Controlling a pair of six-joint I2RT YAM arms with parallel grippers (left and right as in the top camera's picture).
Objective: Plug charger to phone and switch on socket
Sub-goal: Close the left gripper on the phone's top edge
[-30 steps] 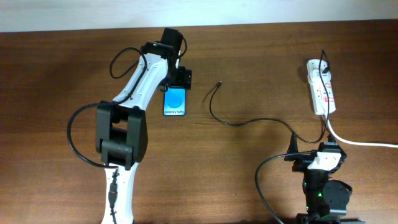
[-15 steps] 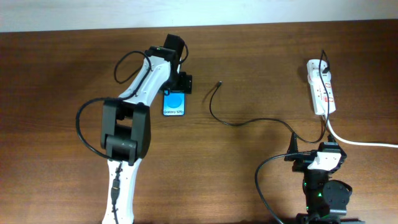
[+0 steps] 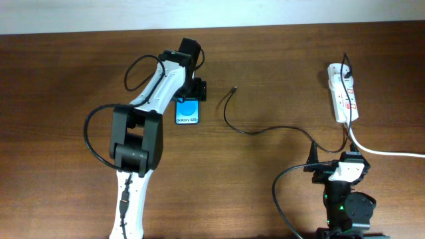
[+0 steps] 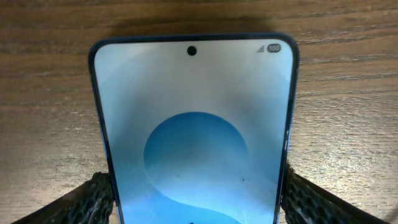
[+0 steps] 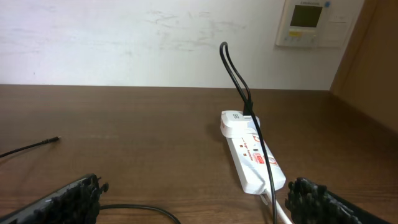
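The worktop (image 3: pixel 279 66) is dark brown wood with a fine, streaky grain. The phone (image 3: pixel 188 111) lies flat on it, left of centre: a slim rectangle with rounded corners, a thin dark rim and a glossy screen showing a pale field with a rounded blue shape. In the left wrist view the phone (image 4: pixel 193 124) fills the frame, a small round camera hole at the middle of its far edge. The left gripper (image 4: pixel 196 193) has its fingers (image 4: pixel 87 202), black with a knobbly mesh-like texture, on either side of the phone's two long edges, closing but not yet gripping it. The charger (image 3: pixel 255 131) is a thin, matt black cable. It lies in loose curves across the middle of the worktop, and its small plug end rests to the right of the phone, apart from it. Its other end rises in a narrow loop above the socket (image 3: pixel 342 93), a long white plastic strip with rounded ends and small red marks along its top, lying near the right edge. A thick white cord (image 3: pixel 385 151) trails from the socket toward the right edge. The right gripper (image 5: pixel 196 190) is held raised at the near right, its black textured fingers (image 5: pixel 74 199) spread wide with nothing between them, facing the socket (image 5: pixel 252 152).
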